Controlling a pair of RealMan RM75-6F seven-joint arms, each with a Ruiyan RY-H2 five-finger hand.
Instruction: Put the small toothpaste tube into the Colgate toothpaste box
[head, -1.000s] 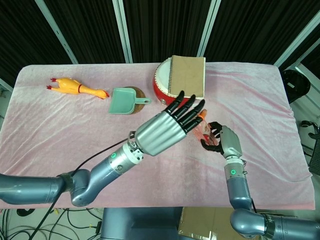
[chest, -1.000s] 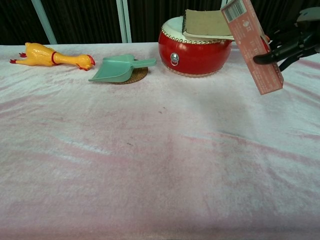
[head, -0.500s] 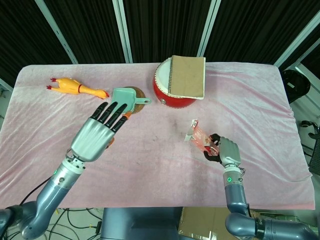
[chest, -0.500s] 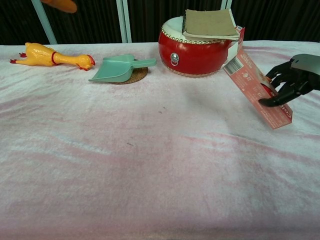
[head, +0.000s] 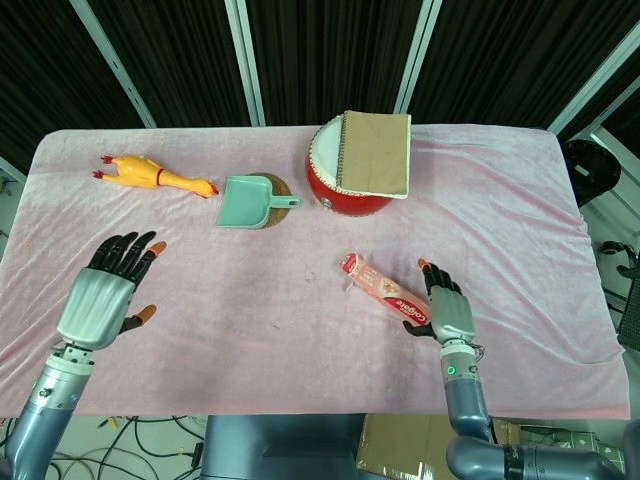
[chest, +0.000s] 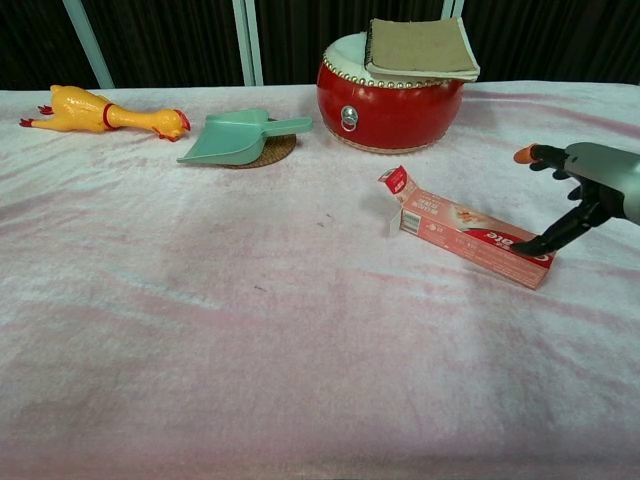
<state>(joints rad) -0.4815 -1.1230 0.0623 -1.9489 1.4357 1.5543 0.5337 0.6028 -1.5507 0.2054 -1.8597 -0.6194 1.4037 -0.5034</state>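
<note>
The Colgate toothpaste box (head: 385, 292) (chest: 465, 238) lies flat on the pink cloth, right of centre, its end flap open toward the red drum. My right hand (head: 448, 312) (chest: 590, 190) sits just beyond the box's other end with fingers spread; one fingertip (chest: 545, 243) touches that end and nothing is held. Over the table's near left stands my left hand (head: 108, 290), fingers apart and empty, out of the chest view. No small toothpaste tube shows in either view.
A red drum (head: 345, 180) (chest: 390, 95) with a brown notebook (head: 378, 150) on top stands at the back. A green dustpan (head: 245, 200) (chest: 235, 140) on a round mat and a rubber chicken (head: 155, 175) (chest: 100, 115) lie at the back left.
My right hand lowered the tilted box onto the cloth and let go of it. My left hand drew back from the middle to the near left.
</note>
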